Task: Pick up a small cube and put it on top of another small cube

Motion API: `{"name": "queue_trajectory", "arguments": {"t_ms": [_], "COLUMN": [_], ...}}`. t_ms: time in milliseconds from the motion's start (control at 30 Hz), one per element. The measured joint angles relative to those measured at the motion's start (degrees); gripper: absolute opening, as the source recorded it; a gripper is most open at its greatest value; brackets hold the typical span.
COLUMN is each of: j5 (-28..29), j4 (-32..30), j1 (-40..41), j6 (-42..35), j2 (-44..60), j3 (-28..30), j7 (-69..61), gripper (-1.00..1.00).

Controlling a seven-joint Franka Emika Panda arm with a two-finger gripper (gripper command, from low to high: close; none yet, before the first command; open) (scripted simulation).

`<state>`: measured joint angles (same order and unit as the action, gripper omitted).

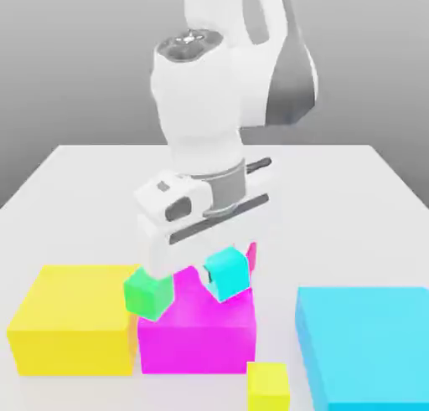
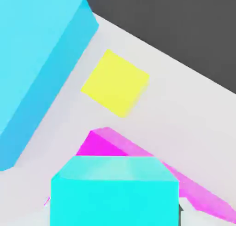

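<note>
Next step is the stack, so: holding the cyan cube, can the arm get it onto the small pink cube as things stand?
Probably yes. The tool holds the cyan cube lifted above the big magenta block; a pink edge shows right behind it, nothing between.

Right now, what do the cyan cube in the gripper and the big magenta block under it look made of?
Cyan cube: looks like plain matte plastic or painted foam; flat even colour, no grain, no sharp glints. Magenta block: same uniform, unmarked look, soft shading only. These are simulator renders, so the real material stays open. The gripper is shut on the cyan cube.
</note>
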<state>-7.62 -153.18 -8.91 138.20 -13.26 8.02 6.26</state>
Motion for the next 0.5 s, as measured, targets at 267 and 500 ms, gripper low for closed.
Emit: {"name": "queue_trajectory", "arguments": {"t_ms": [267,500], "j5": [5.33,7.48], "j4": [-9.94,-16.48], "j1": [1.01,1.89], "j6": [-5.63,1.09], "j2": [-16.66,-17.02], "j3": [-5.09,-7.76], "j7": [2.94,4.10], "gripper": [-1.00,-1.00]}}
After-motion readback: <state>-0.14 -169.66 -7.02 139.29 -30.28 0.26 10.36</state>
